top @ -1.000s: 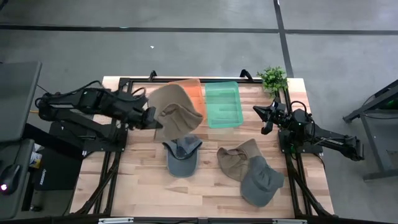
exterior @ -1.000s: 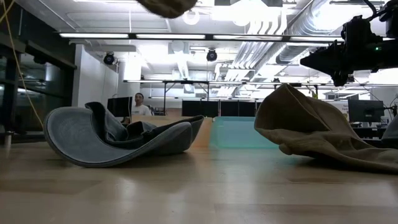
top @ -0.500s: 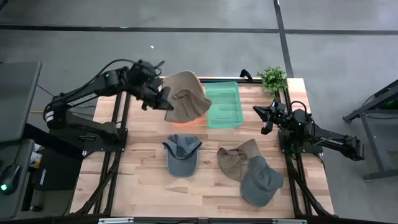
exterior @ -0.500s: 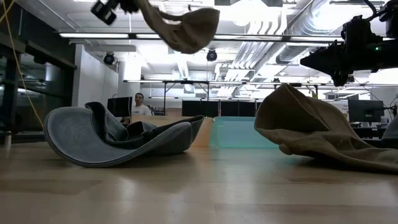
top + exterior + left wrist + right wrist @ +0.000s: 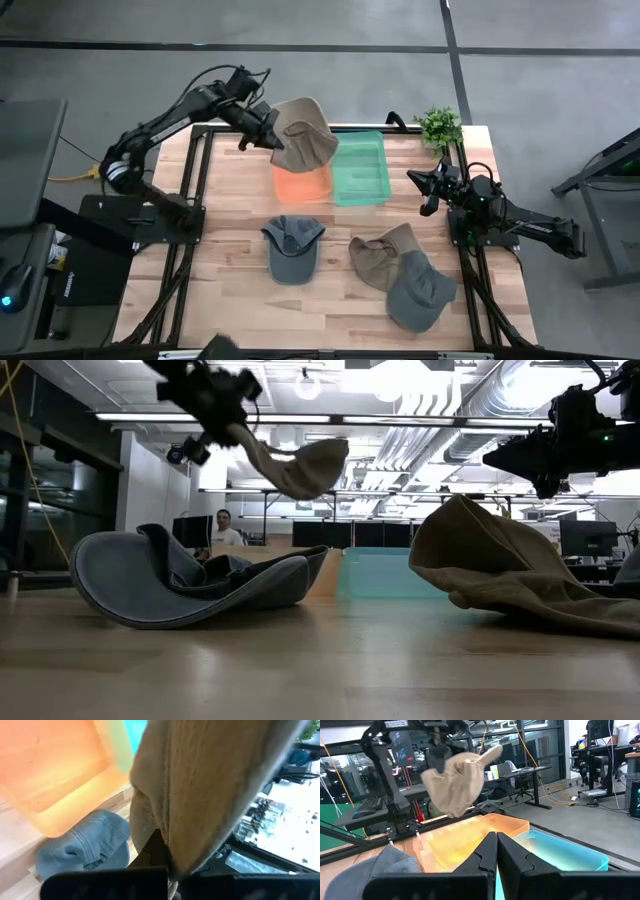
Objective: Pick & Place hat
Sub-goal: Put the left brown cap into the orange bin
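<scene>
A tan hat (image 5: pixel 303 146) was held in the air by the left gripper (image 5: pixel 262 137), whose fingers were clamped on its edge, above the far end of the orange tray (image 5: pixel 301 181) at about the 12 o'clock side of the table (image 5: pixel 230 290). In the low view the hat (image 5: pixel 303 468) was seen hanging limp from the gripper (image 5: pixel 232 428), well clear of the table top. A green tray (image 5: pixel 358 167) was set just beside the orange one, on its 3 o'clock side. A blue-grey cap (image 5: pixel 292 247) was laid near the middle of the table, and at 4 o'clock from it a second tan hat (image 5: pixel 383 257) was overlapped by a grey cap (image 5: pixel 418 290). The right gripper (image 5: pixel 421 187) was kept at the table's 3 o'clock edge with its fingers together and nothing between them, below a small potted plant (image 5: pixel 438 125) at the far corner.
</scene>
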Controlling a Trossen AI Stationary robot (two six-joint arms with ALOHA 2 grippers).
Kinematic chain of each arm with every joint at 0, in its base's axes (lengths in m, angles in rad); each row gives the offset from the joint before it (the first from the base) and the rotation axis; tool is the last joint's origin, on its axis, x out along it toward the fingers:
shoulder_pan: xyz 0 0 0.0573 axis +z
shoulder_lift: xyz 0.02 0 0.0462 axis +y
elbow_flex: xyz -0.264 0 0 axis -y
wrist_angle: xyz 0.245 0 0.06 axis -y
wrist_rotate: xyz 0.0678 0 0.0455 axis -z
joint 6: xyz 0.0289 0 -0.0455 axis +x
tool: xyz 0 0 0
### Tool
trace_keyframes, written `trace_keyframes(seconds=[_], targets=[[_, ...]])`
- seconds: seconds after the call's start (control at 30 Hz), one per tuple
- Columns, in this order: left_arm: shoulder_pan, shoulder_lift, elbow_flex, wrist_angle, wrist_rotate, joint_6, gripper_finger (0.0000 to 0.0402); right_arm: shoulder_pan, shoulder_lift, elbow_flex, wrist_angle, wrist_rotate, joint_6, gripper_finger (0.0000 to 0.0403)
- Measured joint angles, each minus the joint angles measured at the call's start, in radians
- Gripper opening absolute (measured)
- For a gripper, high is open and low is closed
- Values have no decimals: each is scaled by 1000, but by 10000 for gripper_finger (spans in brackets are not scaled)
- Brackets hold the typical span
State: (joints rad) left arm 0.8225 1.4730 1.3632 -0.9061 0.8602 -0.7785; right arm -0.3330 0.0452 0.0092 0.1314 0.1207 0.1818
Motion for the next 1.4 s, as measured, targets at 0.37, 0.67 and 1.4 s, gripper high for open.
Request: trace_keyframes(seconds=[0.37, 0.67, 1.4], targets=[[50, 230, 0, -37, 72, 128, 0, 0, 0, 0, 0, 0, 0, 5], [49, 284, 0, -97, -64, 164, 0, 0, 0, 0, 0, 0, 0, 5], [34, 375, -1, -83, -213, 104, 0, 0, 0, 0, 0, 0, 0, 5]])
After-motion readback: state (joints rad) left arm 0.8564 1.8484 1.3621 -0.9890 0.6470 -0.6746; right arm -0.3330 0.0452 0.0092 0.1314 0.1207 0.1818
